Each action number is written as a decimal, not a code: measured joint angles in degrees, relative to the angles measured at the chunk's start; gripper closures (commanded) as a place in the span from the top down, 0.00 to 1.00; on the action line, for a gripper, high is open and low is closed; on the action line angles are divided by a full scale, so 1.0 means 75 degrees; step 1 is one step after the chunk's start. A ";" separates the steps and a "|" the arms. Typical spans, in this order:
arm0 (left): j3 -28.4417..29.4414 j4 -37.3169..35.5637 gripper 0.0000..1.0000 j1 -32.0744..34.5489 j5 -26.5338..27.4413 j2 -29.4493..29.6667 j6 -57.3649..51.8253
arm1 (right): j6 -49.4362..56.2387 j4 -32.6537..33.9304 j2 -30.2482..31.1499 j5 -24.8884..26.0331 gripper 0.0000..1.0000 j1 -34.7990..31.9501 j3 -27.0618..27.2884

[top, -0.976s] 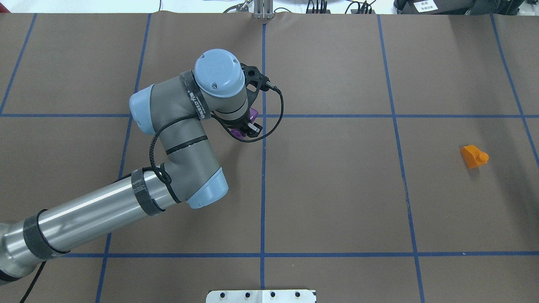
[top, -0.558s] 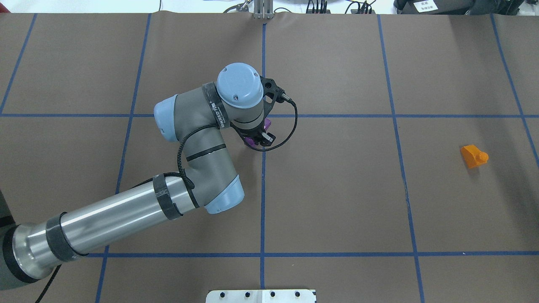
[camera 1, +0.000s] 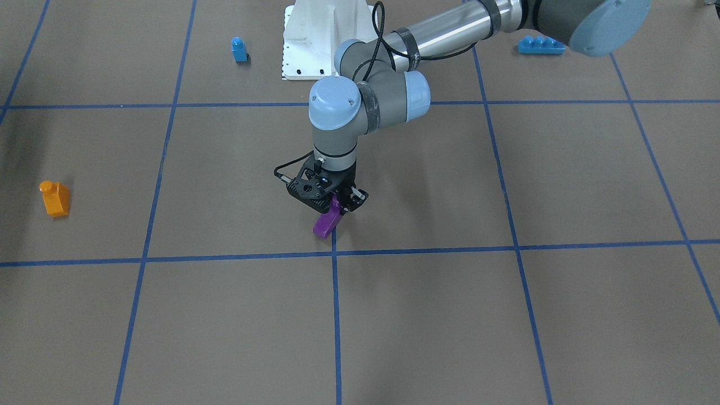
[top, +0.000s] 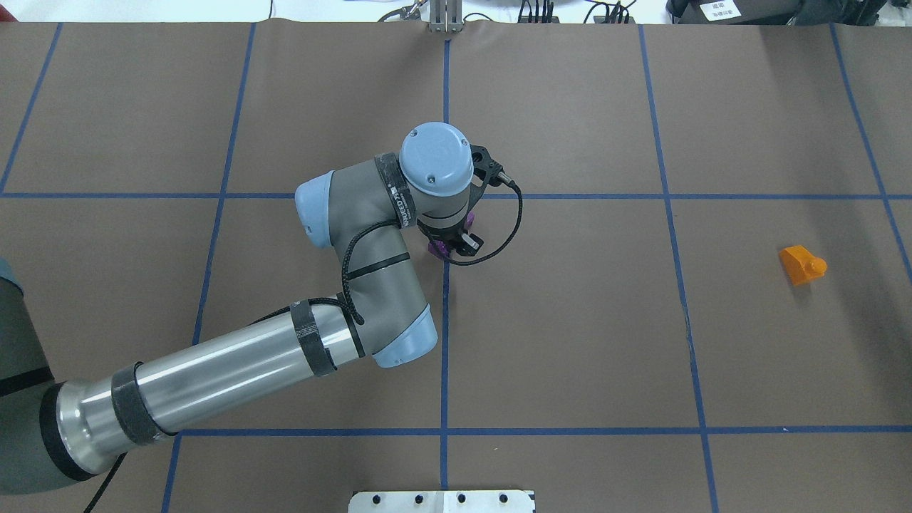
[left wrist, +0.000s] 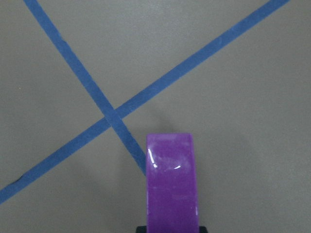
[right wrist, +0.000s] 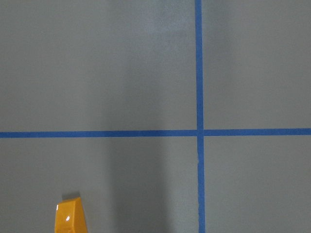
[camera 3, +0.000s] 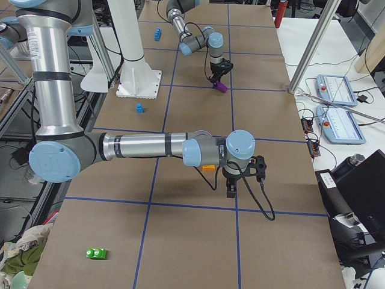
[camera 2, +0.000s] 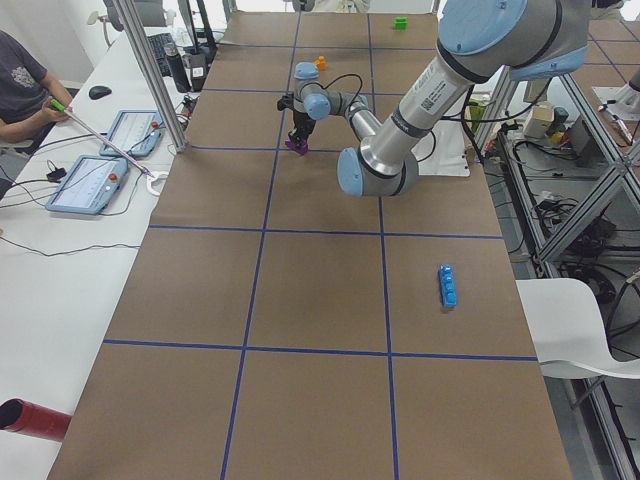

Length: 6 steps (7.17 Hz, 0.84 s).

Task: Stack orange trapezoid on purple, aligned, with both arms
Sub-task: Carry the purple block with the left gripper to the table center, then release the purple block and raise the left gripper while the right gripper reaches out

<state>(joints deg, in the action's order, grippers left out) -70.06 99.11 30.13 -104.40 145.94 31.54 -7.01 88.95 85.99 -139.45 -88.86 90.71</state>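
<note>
Exterior front-facing: we see left gripper point(camera 1: 339, 207) grasping glossy purple sloped plastic brick point(camera 1: 324, 224); glossy orange plastic trapezoid point(camera 1: 55, 199) lies apart, unstacked; right gripper point(camera 3: 231, 191): cannot tell.

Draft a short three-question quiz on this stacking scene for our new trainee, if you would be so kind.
1. True or false: the left gripper is shut on the purple brick.
2. Where is the orange trapezoid? A: on the table, well apart from the purple brick. B: stacked on the purple brick. C: in the left gripper.
3. How many blue bricks show in the front-facing view?
Key: 1 true. 2 A. 3 two, the small blue brick and the long blue brick.
</note>
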 measured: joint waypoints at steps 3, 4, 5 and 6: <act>-0.0010 0.0239 1.00 0.0079 -0.0023 0.0081 -0.0001 | -0.0006 -0.0005 -0.0003 -0.0007 1.00 0.0023 0.0078; -0.0073 0.0208 1.00 0.0226 -0.0124 0.0185 0.0008 | -0.0134 -0.0034 0.0022 0.0016 1.00 0.0126 0.0184; -0.0238 -0.0048 1.00 0.0436 -0.0356 0.0274 0.0012 | -0.0522 -0.0230 0.0105 0.0069 1.00 0.0337 0.0377; -0.0600 -0.0600 1.00 0.0641 -0.0614 0.0310 0.0013 | -0.1190 -0.0897 0.0325 0.0163 1.00 0.0666 0.0558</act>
<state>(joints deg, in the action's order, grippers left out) -74.56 94.61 34.94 -109.01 148.27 31.64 -15.94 82.22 88.43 -138.23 -83.86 94.89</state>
